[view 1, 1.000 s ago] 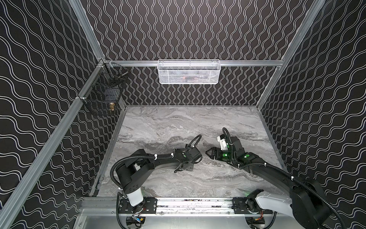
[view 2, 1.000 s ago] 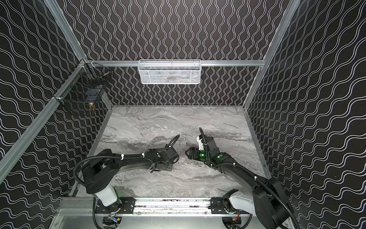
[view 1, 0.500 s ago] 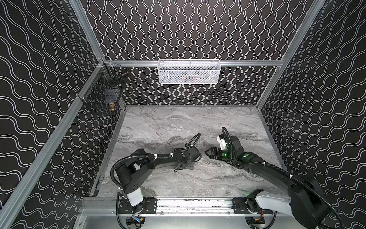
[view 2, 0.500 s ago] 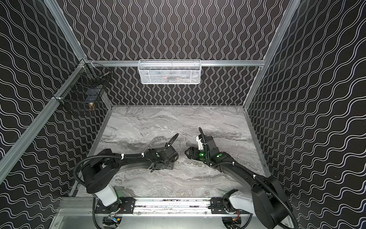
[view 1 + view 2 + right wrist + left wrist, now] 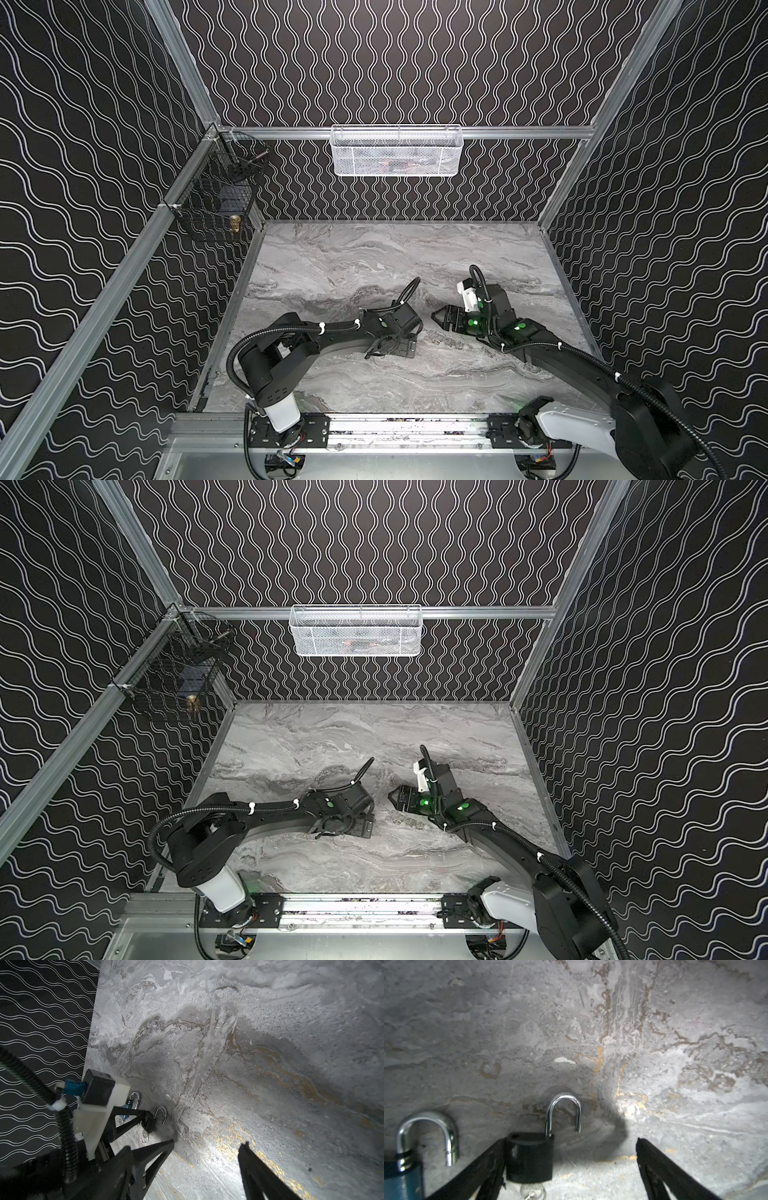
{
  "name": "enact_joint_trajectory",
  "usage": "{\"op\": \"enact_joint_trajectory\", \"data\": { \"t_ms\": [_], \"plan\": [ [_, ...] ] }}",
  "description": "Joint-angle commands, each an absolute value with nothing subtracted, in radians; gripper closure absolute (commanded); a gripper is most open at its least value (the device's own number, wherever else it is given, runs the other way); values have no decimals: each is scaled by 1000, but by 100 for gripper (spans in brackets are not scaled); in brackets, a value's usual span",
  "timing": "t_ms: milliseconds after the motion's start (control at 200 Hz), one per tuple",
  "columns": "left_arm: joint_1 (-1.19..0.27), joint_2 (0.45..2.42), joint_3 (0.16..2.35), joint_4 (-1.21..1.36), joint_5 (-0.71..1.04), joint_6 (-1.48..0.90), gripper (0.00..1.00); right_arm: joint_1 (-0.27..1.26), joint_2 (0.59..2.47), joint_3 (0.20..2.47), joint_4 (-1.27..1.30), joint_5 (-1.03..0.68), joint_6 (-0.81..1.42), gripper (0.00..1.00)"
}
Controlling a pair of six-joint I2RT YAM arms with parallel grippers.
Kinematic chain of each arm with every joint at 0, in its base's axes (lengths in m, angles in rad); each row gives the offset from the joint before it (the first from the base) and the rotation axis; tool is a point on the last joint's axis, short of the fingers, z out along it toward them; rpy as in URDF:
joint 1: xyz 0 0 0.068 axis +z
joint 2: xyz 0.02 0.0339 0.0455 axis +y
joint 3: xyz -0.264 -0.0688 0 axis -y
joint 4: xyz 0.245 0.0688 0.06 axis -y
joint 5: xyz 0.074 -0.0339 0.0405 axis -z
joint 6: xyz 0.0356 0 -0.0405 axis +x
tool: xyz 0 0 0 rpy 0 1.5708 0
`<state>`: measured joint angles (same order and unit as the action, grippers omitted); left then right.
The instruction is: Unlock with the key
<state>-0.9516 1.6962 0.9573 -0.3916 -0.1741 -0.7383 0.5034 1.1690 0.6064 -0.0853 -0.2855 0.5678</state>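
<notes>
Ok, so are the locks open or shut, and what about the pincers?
Black lock: open, one end of its shackle popped free.
Blue lock: open too, shackle end out.
Key: at the black lock's bottom, seemingly in its keyhole.
Left pincer: open, gripping nothing.
Right pincer: open, empty.

Blue padlock [image 5: 403, 1181] and key [image 5: 532, 1190] are cropped by the wrist view
</notes>
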Motion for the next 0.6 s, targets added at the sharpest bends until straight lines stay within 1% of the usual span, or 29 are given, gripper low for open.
{"op": "enact_joint_trajectory", "data": {
  "t_ms": [0,75,260,405,435,455,465,510,581,591],
  "plan": [
    [-950,1652,960,-382,-148,-766,1,499,1158,607,-64,-285,581,19],
    [-949,1619,945,-363,-147,-774,1,497,1154,603,-63,-285,580,19],
    [-938,1586,969,-418,-184,-779,2,491,1152,603,-54,-299,579,18],
    [-909,1483,966,-425,-252,-761,1,469,1135,636,-106,-249,555,16],
    [-887,1461,963,-425,-269,-753,1,465,1128,647,-120,-224,552,12],
    [-869,1443,961,-424,-279,-744,1,463,1123,654,-131,-191,552,4],
    [-858,1436,958,-424,-286,-741,1,461,1121,658,-136,-175,551,2],
    [-803,1400,949,-425,-321,-730,1,454,1110,666,-144,-97,537,1],
    [-672,1351,934,-423,-367,-712,1,442,1088,672,-139,52,540,1],
    [-653,1345,932,-423,-378,-706,2,417,1085,675,-139,71,540,1]
  ]
}}
